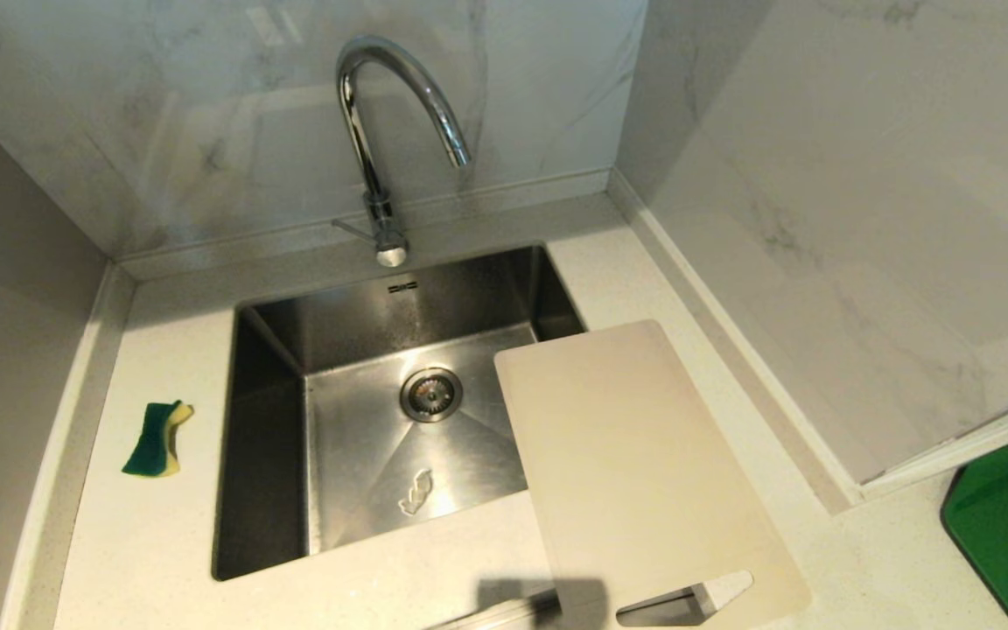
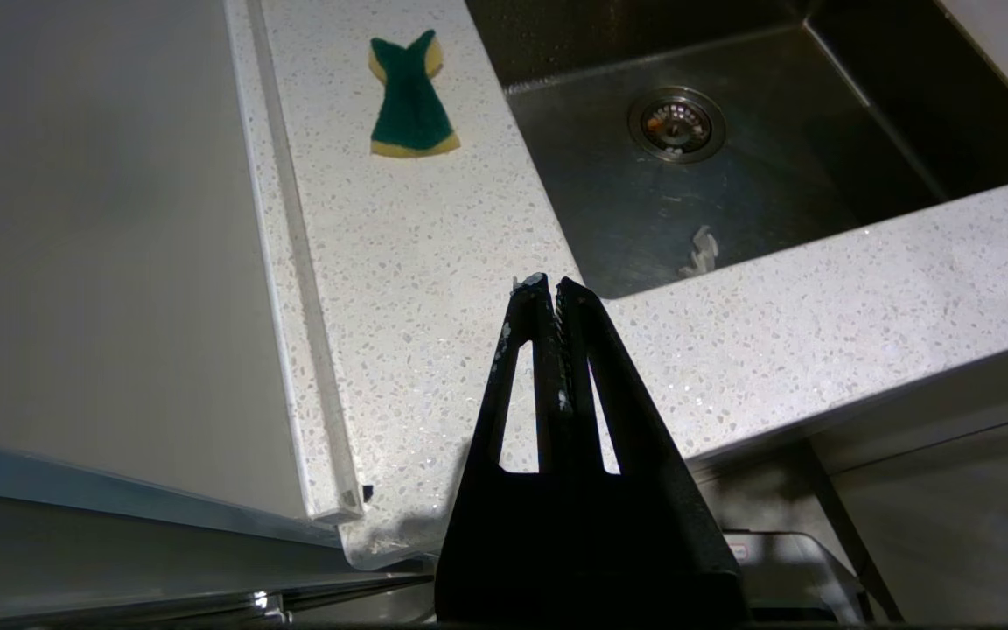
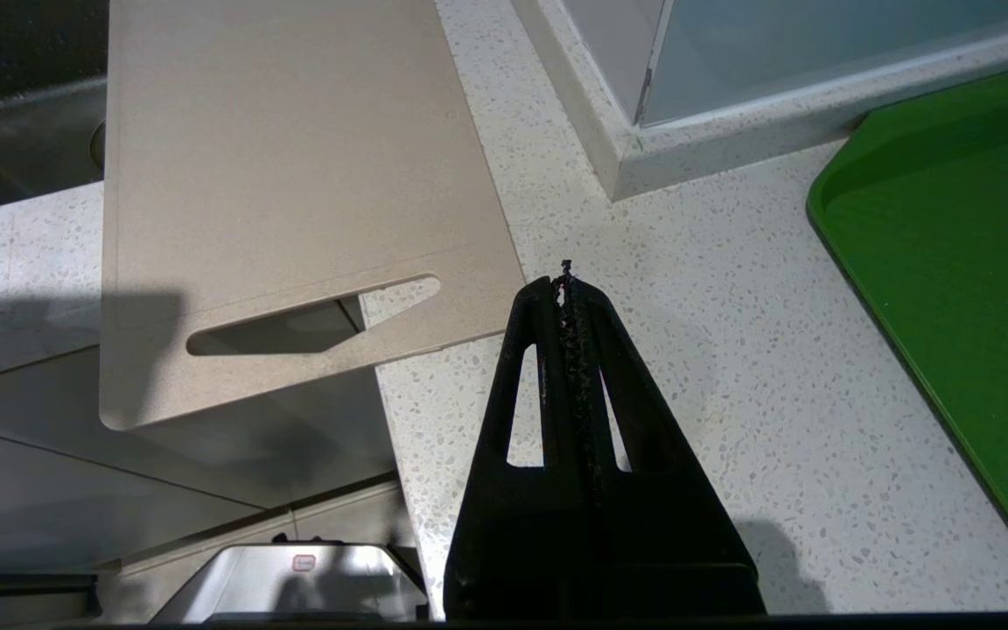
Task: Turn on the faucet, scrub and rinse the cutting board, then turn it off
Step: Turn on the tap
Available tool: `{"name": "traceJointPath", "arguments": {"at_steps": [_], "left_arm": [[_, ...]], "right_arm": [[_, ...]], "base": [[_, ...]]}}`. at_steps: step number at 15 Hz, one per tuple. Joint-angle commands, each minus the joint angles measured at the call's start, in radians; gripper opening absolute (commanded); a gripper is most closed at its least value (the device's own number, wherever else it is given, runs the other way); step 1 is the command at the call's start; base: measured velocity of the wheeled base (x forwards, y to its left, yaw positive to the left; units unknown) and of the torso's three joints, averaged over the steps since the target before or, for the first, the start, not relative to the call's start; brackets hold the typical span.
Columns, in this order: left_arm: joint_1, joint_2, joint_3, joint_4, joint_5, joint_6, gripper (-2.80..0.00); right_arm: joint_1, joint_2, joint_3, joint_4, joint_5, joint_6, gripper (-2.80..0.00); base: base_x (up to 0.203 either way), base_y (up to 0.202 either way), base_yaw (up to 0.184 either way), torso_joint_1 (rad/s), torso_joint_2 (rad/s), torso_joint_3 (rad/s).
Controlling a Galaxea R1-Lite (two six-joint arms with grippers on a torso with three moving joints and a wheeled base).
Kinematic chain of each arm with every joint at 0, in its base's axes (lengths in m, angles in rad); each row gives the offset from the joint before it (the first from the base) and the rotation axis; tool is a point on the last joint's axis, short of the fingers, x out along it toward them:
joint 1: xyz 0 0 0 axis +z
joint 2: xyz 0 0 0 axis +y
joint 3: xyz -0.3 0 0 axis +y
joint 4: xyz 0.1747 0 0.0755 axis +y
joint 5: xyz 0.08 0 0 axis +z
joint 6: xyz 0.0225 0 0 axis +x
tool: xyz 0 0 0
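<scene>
Starting configuration; no step begun. The faucet (image 1: 395, 131) stands dry behind the sink (image 1: 263, 437); the cutting board (image 1: 635, 464) overlaps the sink's right rim. The left gripper (image 2: 549, 282) and right gripper (image 3: 565, 284) hang clenched, empty. Judged next: 1 gripper reaches the faucet's lever (image 1: 351, 229).

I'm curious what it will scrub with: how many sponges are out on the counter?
1. A green and yellow sponge lies on the counter, left of the sink, apart from its edge. Others could lie outside the views.
</scene>
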Motion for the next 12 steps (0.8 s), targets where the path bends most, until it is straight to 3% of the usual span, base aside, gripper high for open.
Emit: {"name": "traceJointPath", "arguments": {"at_steps": [1,6,8,12], "left_arm": [[0.000,0.001,0.003,0.000,0.000,0.000,-2.80],[0.000,0.001,0.003,-0.002,0.000,0.006,-2.80],[0.000,-0.001,-0.002,0.004,0.001,0.046,-2.80],[0.002,0.123,-0.202,0.058,-0.013,0.072,-2.80]], "right_arm": [[0.000,0.002,0.000,-0.001,0.000,0.000,-2.80],[0.000,0.002,0.000,-0.001,0.000,-0.001,-2.80],[0.000,0.002,0.000,-0.001,0.000,-0.001,-2.80],[0.000,0.002,0.000,-0.001,0.000,-0.001,-2.80]], "base": [[0.000,0.000,0.000,0.000,0.00,0.000],[0.000,0.000,0.000,0.000,0.00,0.000],[0.000,0.000,0.000,0.000,0.00,0.000],[0.000,0.000,0.000,0.000,0.00,0.000]]}}
